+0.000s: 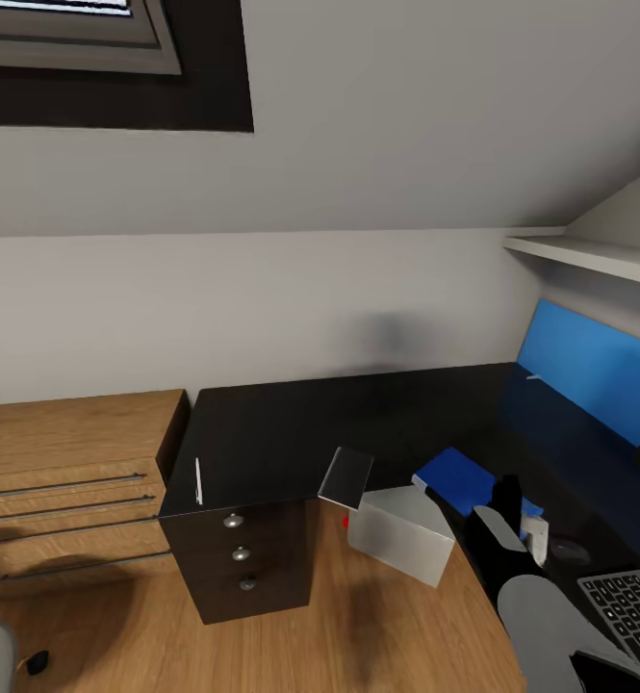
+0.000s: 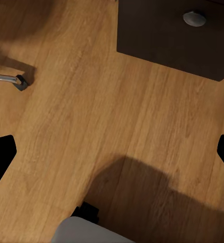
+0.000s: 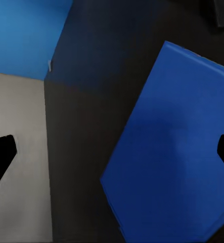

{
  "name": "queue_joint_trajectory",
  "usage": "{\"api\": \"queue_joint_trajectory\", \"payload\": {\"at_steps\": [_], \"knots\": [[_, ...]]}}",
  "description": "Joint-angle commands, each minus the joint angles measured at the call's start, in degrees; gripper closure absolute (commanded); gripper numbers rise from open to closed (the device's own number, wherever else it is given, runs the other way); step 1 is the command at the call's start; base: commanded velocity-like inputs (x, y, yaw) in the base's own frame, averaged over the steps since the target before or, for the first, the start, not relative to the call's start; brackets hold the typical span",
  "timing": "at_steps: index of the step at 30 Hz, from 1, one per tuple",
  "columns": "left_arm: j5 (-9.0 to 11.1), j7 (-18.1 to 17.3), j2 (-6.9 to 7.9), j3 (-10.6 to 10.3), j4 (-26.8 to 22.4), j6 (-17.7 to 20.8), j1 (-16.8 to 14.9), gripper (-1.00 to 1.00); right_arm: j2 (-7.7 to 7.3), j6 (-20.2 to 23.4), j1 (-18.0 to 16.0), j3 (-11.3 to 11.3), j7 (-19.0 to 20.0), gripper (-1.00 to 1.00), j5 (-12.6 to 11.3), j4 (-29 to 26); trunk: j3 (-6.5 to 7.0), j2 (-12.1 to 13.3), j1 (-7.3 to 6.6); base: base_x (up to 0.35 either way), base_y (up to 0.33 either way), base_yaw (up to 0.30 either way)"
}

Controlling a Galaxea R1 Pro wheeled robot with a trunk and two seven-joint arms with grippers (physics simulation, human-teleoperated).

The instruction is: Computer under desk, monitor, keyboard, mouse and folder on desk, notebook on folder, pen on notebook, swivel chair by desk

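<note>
**Folder on the desk, notebook and pen still to stack**

In the head view the black desk [image 1: 291, 433] fills the middle of the frame, with its drawer unit [image 1: 243, 553] at lower centre. The folder [image 1: 459, 478] lies flat on the desk at right of centre, close to the mouse [image 1: 570, 551] and the keyboard [image 1: 637, 602] in the lower right corner; it looks set there so the stack can be built beside the mouse. The right arm [image 1: 507, 549] reaches over that area. In the right wrist view the folder [image 3: 172, 152] lies directly below the right gripper [image 3: 112, 152], whose fingertips show at the two side edges, spread wide with nothing between them, a sign the folder is released rather than held.

The pen [image 1: 198, 479] lies at the desk's left front corner, well apart from the folder. The notebook [image 1: 346, 476] tilts over the desk edge at centre, above the computer [image 1: 401, 532], which sits on the floor in the desk's inner corner.

The left gripper [image 2: 112, 152] hangs over bare floor [image 2: 91, 101], fingers apart, holding nothing.
</note>
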Motion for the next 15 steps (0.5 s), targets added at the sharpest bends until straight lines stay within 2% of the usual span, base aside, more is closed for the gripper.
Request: {"api": "queue_joint_trajectory", "payload": {"at_steps": [1, 5, 7, 8, 12, 14, 15], "knots": [[0.4, 0.4, 0.06, -0.5, -0.1, -0.2, 0.0, -1.00, 0.73, 0.0, 0.6, 0.0, -0.3, -1.00, -0.1, -4.5, -0.09, -0.1, 0.02, 0.000, 0.000, 0.000], [0.4, 0.4, 0.06, -0.5, -0.1, -0.2, 0.0, -1.00, 1.25, 0.3, 2.0, 0.7, -0.4, -1.00, 0.0, -7.8, -0.09, -0.1, 0.02, 0.000, 0.000, 0.000], [0.4, 0.4, 0.06, -0.5, -0.1, -0.2, 0.0, -1.00, 1.44, 0.9, 3.2, 2.6, -0.5, -1.00, 0.1, -9.8, -0.09, -0.1, 0.02, 0.000, 0.000, 0.000], [0.4, 0.4, 0.06, -0.5, -0.1, -0.2, 0.0, -1.00, 1.51, 1.3, 3.8, 4.6, -0.6, -1.00, 0.1, -10.9, -0.09, -0.1, 0.02, 0.000, 0.000, 0.000], [0.4, 0.4, 0.06, -0.5, -0.1, -0.2, 0.0, -1.00, 1.49, 2.6, 4.8, 9.0, -1.2, -1.00, 0.1, -12.5, -0.09, -0.1, 0.02, 0.000, 0.000, 0.000], [0.4, 0.4, 0.06, -0.5, -0.1, -0.2, 0.0, -1.00, 1.40, 4.5, 5.1, 11.6, -2.5, -1.00, 0.0, -13.0, -0.09, -0.1, 0.02, 0.000, 0.000, 0.000], [0.4, 0.4, 0.06, -0.5, -0.1, -0.2, 0.0, -1.00, 1.36, 5.4, 5.2, 12.2, -3.3, -1.00, 0.0, -13.1, -0.09, -0.1, 0.02, 0.000, 0.000, 0.000]]}}
